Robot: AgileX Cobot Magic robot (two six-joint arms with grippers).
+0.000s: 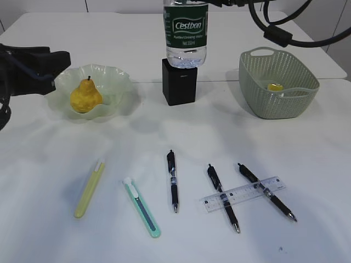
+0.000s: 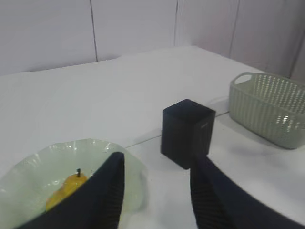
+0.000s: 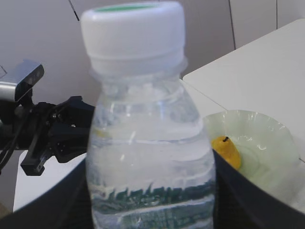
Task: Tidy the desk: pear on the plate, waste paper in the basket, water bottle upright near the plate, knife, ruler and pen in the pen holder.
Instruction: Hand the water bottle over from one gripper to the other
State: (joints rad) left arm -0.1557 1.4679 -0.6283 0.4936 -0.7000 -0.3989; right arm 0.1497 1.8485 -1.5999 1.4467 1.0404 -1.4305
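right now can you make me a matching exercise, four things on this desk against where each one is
Things:
1. pear
2. water bottle
3. ruler
4. pen holder

Places:
A. lying across two black pens at the front right
B. held up in the right pincer, above the black box
C. standing between the dish and the basket
D. on the pale green plate

Pairs: 1-D, 2-B, 3-A, 4-C
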